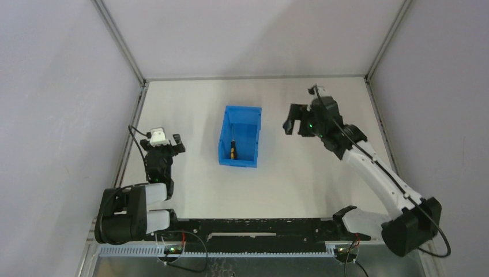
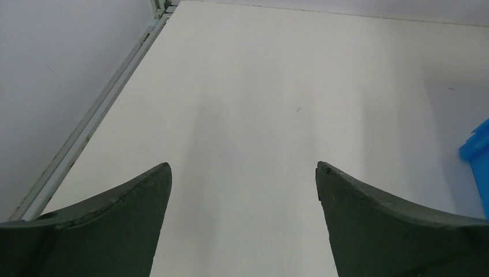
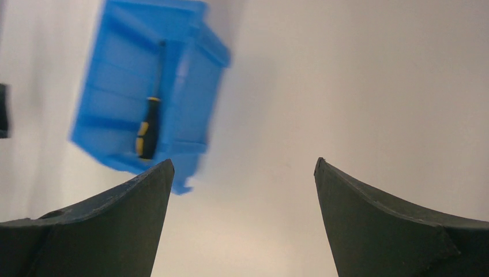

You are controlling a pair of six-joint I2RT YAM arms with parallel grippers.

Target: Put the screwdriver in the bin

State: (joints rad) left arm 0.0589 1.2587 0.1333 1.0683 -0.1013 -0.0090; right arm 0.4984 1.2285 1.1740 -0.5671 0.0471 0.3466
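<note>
The blue bin (image 1: 254,118) stands near the middle of the table. The screwdriver (image 1: 232,149) lies inside it, yellow and black handle toward the near wall. The right wrist view shows the bin (image 3: 190,63) at upper left, blurred, with the screwdriver (image 3: 147,128) inside. My right gripper (image 1: 293,125) is open and empty, raised to the right of the bin; in its wrist view (image 3: 242,167) only bare table lies between the fingers. My left gripper (image 1: 173,143) is open and empty at the left, well apart from the bin. In its wrist view (image 2: 242,167) a bin corner (image 2: 477,151) shows at the right edge.
Grey walls enclose the table on three sides, with a metal rail (image 1: 134,118) along the left edge. A black bar with cables (image 1: 254,226) runs along the near edge between the arm bases.
</note>
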